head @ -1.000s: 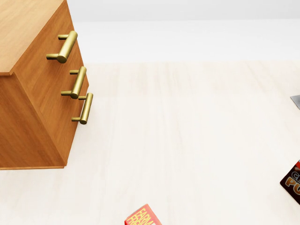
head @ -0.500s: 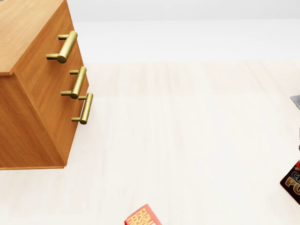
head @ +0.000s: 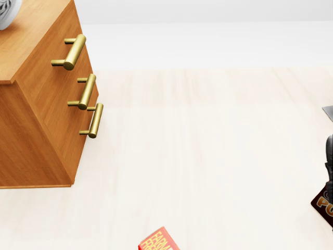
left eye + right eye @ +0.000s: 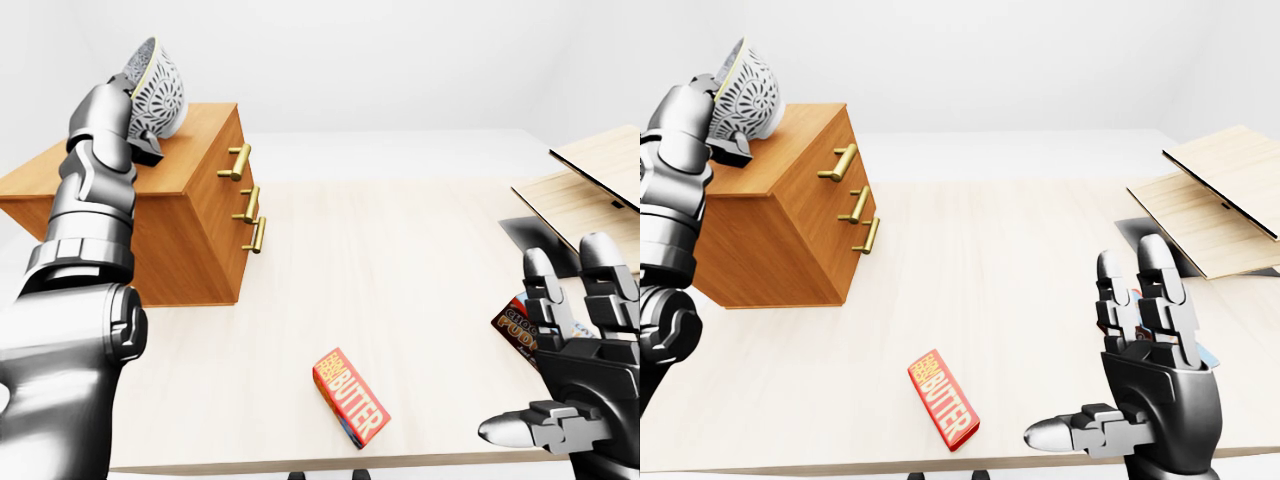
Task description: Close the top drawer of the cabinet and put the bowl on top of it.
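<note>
Entry: I held the bowl (image 4: 158,90), tilted, gripped in my left hand (image 4: 142,142) above the cabinet (image 4: 185,235), ten o'clock in the left-eye view. Top drawer (image 4: 226,140) flush. Right hand (image 4: 1155,375), five o'clock: fingers spread, empty.

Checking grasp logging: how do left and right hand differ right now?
Left hand is raised at the left-eye view's top left, over the cabinet; right hand sits low at the right, over the table. Left hand's fingers hold the tilted bowl; right hand's fingers are spread open and empty. Both are the same silver three-finger build.
</note>
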